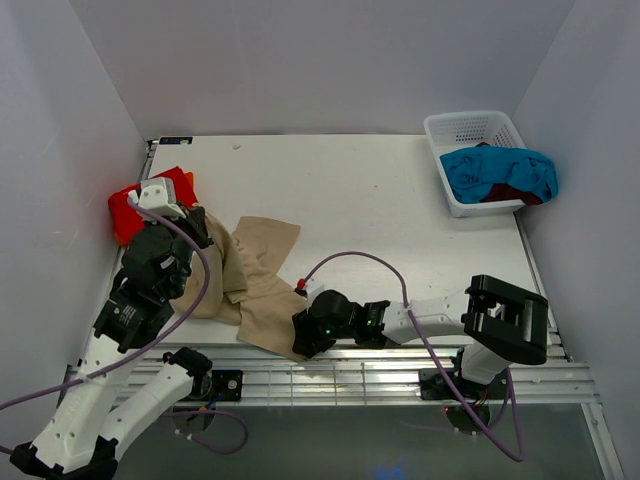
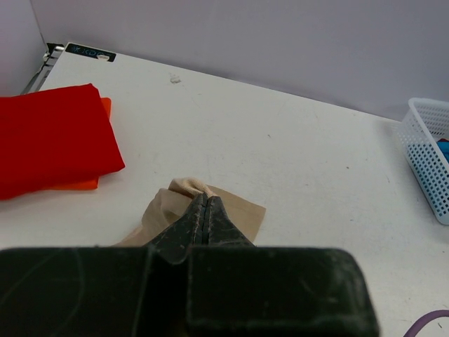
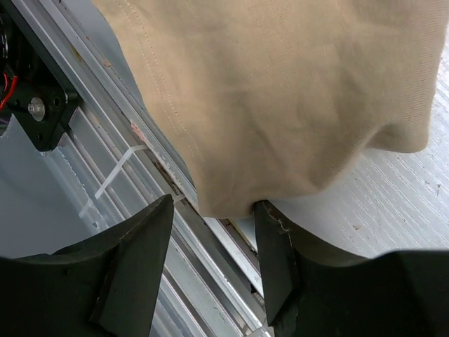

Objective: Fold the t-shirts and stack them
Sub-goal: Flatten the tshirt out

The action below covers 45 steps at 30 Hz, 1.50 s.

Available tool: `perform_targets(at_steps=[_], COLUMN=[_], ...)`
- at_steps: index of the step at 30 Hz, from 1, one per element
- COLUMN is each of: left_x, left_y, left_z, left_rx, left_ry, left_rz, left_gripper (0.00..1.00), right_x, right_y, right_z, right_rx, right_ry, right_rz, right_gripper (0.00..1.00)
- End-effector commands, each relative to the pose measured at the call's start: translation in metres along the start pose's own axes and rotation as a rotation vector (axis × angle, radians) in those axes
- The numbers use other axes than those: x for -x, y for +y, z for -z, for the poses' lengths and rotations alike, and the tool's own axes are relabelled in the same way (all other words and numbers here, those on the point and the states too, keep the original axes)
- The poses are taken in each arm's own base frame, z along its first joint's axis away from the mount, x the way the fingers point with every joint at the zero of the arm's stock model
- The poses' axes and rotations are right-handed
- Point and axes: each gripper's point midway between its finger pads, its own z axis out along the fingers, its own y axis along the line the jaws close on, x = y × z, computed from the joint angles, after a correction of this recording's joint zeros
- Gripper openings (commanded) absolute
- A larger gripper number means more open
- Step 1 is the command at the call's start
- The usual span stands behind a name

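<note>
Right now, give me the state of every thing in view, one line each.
tan t-shirt: unfolded, crumpled, near edge over the table's rail
red t-shirt: folded, lying on the orange one
orange t-shirt: folded, under the red
turquoise t-shirt: bunched in the basket, spilling over its rim
dark red t-shirt: bunched beneath the turquoise
basket: upright
left hand: shut on the tan t-shirt
right hand: open at the tan t-shirt's near edge
</note>
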Motion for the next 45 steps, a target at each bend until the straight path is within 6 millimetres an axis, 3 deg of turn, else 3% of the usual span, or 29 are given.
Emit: perform_targets(at_steps=[1,9,12,13,14,18,20,21,23,25,26,27,28,29,32,35,38,39,40,42,43,45], left_x=[0.007,0.019,0.022,0.021,0.022,0.022,0.023,0.024,0.028,0.034,0.041,0.045,0.049,0.055,0.063,0.072,0.083,0.088,0.102,0.11,0.128,0.138], left_y=[0.004,0.008,0.01,0.01,0.01,0.013,0.013,0.014,0.013,0.012,0.011,0.01,0.009,0.008,-0.001,-0.018,-0.038,-0.044,-0.05,-0.067,-0.073,-0.079], left_z=[0.004,0.014,0.017,0.017,0.018,0.02,0.02,0.02,0.021,0.024,0.027,0.029,0.032,0.035,0.043,0.056,0.075,0.082,0.095,0.116,0.136,0.156], left_rx=[0.012,0.01,0.011,0.013,0.012,0.019,0.022,0.025,0.022,0.014,0.007,0.002,-0.013,-0.023,-0.086,-0.204,-0.345,-0.386,-0.433,-0.562,-0.625,-0.697], left_ry=[-0.026,-0.056,-0.068,-0.068,-0.071,-0.07,-0.071,-0.07,-0.077,-0.088,-0.102,-0.111,-0.118,-0.132,-0.144,-0.146,-0.15,-0.154,-0.18,-0.177,-0.209,-0.207], left_rz=[-0.003,0.004,0.012,0.012,0.012,0.006,0.002,-0.001,0.001,0.006,0.015,0.017,0.022,0.025,0.025,0.005,-0.009,-0.009,0.004,0.0,0.021,0.031], left_gripper=[0.0,0.0,0.0,0.0,0.0,0.0,0.0,0.0,0.0,0.0,0.0,0.0,0.0,0.0,0.0,0.0,0.0,0.0,0.0,0.0,0.0,0.0], right_x=[0.016,0.008,0.005,0.003,0.003,0.001,0.01,0.023,0.041,0.07,0.102,0.131,0.137,0.171,0.207,0.227,0.235,0.24,0.242,0.249,0.252,0.256], right_y=[0.012,0.0,-0.002,-0.003,-0.003,-0.003,0.004,0.002,-0.005,-0.018,-0.005,-0.004,-0.007,0.005,0.015,0.022,0.032,0.038,0.041,0.052,0.055,0.059], right_z=[-0.005,-0.006,-0.008,-0.009,-0.011,-0.014,-0.01,-0.002,0.022,0.069,0.091,0.128,0.152,0.194,0.263,0.326,0.357,0.377,0.386,0.417,0.429,0.454], right_rx=[0.019,-0.057,-0.072,-0.075,-0.079,-0.111,-0.126,-0.167,-0.282,-0.423,-0.434,-0.477,-0.518,-0.516,-0.538,-0.515,-0.453,-0.414,-0.388,-0.311,-0.293,-0.266], right_ry=[-0.049,-0.035,-0.024,-0.018,-0.013,-0.006,-0.022,-0.064,-0.069,-0.138,-0.217,-0.329,-0.338,-0.46,-0.593,-0.699,-0.753,-0.793,-0.812,-0.88,-0.903,-0.948], right_rz=[-0.008,-0.024,-0.016,-0.014,-0.014,0.006,0.026,0.034,0.066,0.112,0.115,0.112,0.132,0.121,0.132,0.121,0.125,0.125,0.13,0.145,0.148,0.158], right_gripper=[0.56,0.5,0.25,0.12,0.08,0.08,0.08,0.08,0.08,0.08,0.08,0.08,0.08,0.08,0.08,0.08,0.08,0.08,0.08,0.08,0.08,0.08])
